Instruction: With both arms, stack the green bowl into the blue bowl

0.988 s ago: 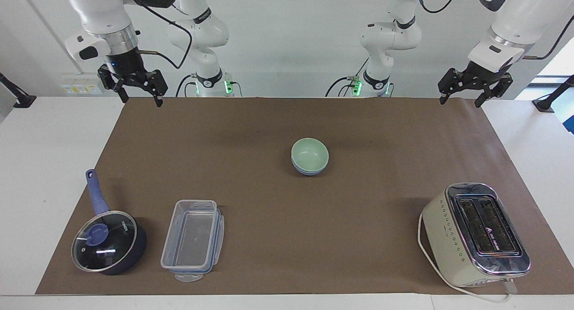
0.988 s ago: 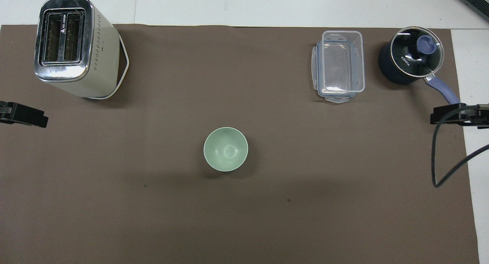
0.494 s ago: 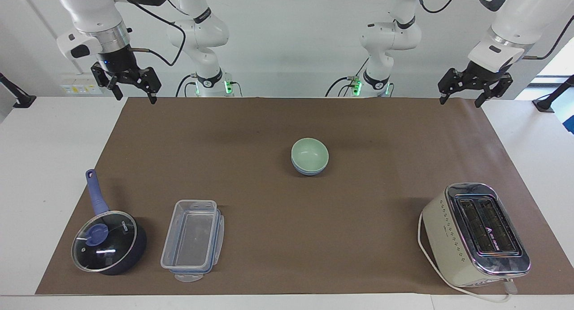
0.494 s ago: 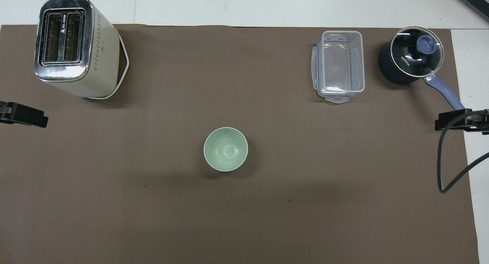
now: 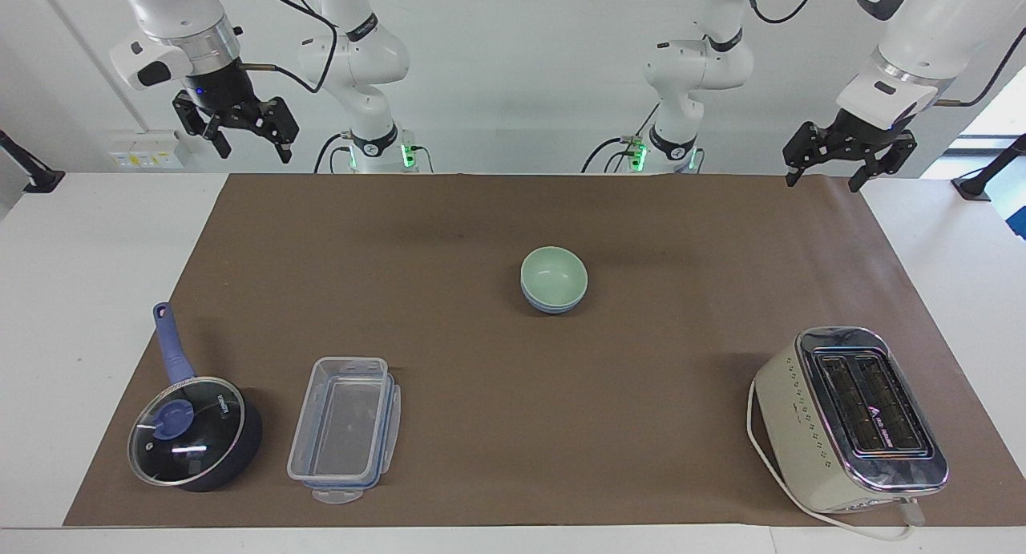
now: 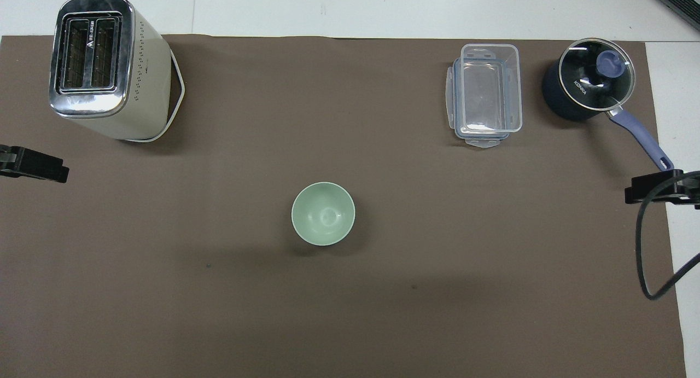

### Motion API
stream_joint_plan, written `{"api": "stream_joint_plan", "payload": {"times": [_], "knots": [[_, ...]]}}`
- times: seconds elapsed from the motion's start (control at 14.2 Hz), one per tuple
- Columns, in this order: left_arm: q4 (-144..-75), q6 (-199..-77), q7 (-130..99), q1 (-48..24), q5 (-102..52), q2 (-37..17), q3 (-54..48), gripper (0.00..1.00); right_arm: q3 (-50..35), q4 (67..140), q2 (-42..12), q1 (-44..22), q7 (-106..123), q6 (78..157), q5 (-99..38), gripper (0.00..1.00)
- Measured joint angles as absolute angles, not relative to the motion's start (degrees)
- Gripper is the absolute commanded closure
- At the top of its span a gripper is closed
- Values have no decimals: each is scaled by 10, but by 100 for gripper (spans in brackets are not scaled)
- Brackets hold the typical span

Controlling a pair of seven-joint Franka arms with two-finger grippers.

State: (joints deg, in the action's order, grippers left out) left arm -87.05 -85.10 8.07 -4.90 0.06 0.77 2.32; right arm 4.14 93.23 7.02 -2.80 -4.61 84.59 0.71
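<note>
On brown paper mat [image 5: 481, 426], matte round green bowl [image 5: 553, 276] nested in blue bowl [image 5: 551, 305], both end effectors wide, empty.

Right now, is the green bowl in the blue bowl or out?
In. The green bowl sits upright, nested in the blue bowl, whose wall shows beneath its rim.

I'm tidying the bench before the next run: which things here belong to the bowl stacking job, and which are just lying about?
Job:
- green bowl, nested in the blue bowl
- left tool, right tool, both raised, open, empty

Lying about:
- toaster
- clear container
- lidded saucepan
</note>
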Motion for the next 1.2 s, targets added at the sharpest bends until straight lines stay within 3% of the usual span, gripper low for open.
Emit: {"api": "stream_joint_plan", "payload": {"times": [1.2], "knots": [[-871,-846,81,-49,1,8,23,0,45,931,70,-26,-46,843,14,0]]}}
